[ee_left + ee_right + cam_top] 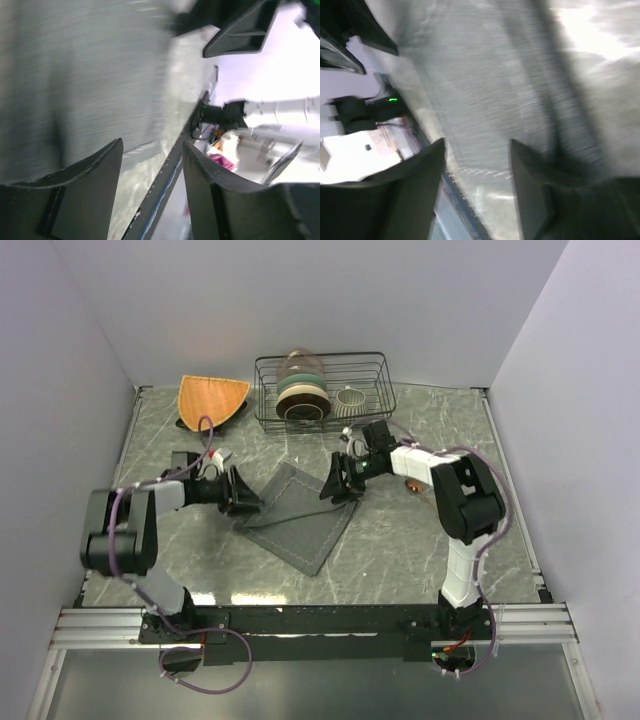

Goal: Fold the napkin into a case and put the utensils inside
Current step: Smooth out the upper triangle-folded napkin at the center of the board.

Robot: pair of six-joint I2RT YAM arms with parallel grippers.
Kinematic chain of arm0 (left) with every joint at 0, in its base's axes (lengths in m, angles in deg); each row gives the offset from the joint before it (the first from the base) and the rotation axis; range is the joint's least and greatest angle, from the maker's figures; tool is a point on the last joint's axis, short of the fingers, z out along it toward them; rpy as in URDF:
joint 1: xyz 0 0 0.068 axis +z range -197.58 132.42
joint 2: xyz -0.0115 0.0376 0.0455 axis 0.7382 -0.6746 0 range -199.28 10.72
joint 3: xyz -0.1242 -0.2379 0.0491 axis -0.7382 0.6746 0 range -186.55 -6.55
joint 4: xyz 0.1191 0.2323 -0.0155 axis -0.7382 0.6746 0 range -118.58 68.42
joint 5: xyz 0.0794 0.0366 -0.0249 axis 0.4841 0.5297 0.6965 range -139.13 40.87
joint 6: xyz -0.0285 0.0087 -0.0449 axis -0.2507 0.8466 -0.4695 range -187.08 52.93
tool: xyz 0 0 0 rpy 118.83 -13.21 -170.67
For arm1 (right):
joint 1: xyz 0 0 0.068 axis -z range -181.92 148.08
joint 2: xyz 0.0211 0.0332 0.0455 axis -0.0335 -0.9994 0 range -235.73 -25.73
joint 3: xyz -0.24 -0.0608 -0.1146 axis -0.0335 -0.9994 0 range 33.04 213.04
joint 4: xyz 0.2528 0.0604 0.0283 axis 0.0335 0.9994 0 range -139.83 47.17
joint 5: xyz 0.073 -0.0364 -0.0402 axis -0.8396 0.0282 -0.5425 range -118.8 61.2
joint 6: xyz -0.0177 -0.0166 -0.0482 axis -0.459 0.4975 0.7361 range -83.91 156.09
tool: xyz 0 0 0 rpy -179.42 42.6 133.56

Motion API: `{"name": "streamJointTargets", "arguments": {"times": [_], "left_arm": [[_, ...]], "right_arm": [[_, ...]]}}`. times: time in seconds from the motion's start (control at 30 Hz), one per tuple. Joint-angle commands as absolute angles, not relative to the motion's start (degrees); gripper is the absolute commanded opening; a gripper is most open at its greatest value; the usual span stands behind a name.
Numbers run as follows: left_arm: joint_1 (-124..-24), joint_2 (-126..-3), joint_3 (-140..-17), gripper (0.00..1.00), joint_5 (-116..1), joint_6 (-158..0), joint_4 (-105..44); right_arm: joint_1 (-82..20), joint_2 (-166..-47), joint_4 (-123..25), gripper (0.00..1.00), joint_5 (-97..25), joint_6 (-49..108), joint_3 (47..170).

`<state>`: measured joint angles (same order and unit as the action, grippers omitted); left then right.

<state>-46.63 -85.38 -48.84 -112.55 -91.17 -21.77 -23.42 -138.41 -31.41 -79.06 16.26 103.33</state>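
So, the napkin (300,515) lies flat mid-worktop (420,550), turned cornerwise to the near edge, w/ a faint crease across it btw the two grippers. I read that as an early fold laid down, not yet the long narrow shape. Left gripper (243,498) is low at the cloth's left corner, right gripper (338,483) at its right corner, nearer the back edge. Prob. moving there bc those are the crease ends, handy for the next pinch. Both wrist cams show fingers spread w/ nothing btw them, only cloth & marble beneath, so both are released. Arms: elbows bent outward, forearms angled in & down toward the cloth, wrists facing each other. Utensils (412,483): just a small copper glint by the right forearm, apart from the napkin, too small to tell pieces. Wire rack (320,390) & orange mat (212,398) stand along the back edge, well apart from the cloth.
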Motion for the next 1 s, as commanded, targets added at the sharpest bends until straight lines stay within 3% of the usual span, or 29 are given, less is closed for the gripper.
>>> {"name": "streamJointTargets", "arguments": {"times": [0.0,0.17,0.37,0.67,0.83,0.97], "left_arm": [[-51.52,-74.72,-48.14,0.58,-118.3,-95.52,-30.74],[-60.05,-75.58,-44.17,0.63,-113.65,-113.82,-51.67],[-60.59,-85.95,-43.47,0.65,-111.0,-118.23,-58.91],[-52.41,-101.86,-45.39,0.63,-113.2,-106.11,-44.24],[-52.41,-97.84,-47.77,0.63,-115.92,-100.49,-39.5],[-51.88,-90.9,-53.56,0.63,-118.47,-89.24,-25.63]], "right_arm": [[-25.03,-128.13,-39.0,0.79,-84.61,9.65,102.57],[-29.34,-131.88,-52.09,0.95,-85.58,-4.41,99.76],[-28.3,-139.72,-56.16,0.98,-86.37,-7.95,99.49],[-22.4,-148.33,-43.77,0.83,-82.95,3.22,98.61],[-22.4,-145.98,-44.47,0.73,-83.73,1.11,98.95],[-22.75,-139.47,-38.86,0.7,-84.44,5.14,104.66]]}}
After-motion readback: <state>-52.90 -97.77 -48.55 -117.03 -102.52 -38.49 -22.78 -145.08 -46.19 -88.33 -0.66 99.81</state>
